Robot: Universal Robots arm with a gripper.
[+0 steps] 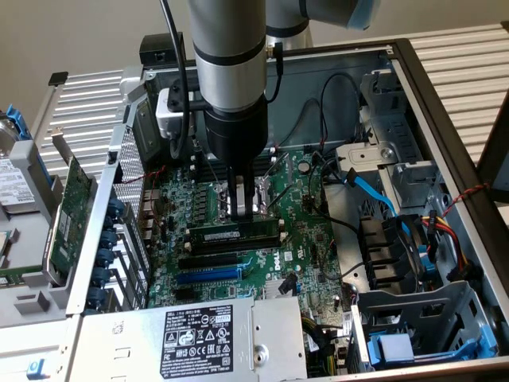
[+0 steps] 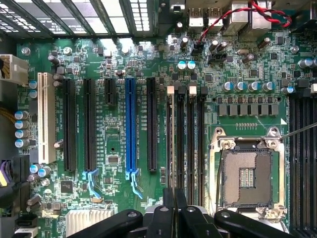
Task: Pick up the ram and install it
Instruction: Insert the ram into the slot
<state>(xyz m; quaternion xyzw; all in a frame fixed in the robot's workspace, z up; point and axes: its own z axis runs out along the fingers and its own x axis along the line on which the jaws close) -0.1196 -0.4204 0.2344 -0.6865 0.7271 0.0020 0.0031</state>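
Gripper [image 1: 242, 208] was down inside the open case [image 1: 445, 127], over the motherboard [image 1: 306, 239]. Its fingers were drawn in to a narrow gap and pinched the top edge of the ram [image 1: 235, 236]. The ram stood on edge, label face outward, along the memory slots [image 2: 190, 139] beside the CPU socket [image 2: 246, 176]. In the wrist view the fingers [image 2: 161, 218] were nearly together, in line with the slot farthest from the socket. Judged: pick-up done, stick brought to the slot bank. Full seating could not be told; end latches unreadable. Grip not yet released.
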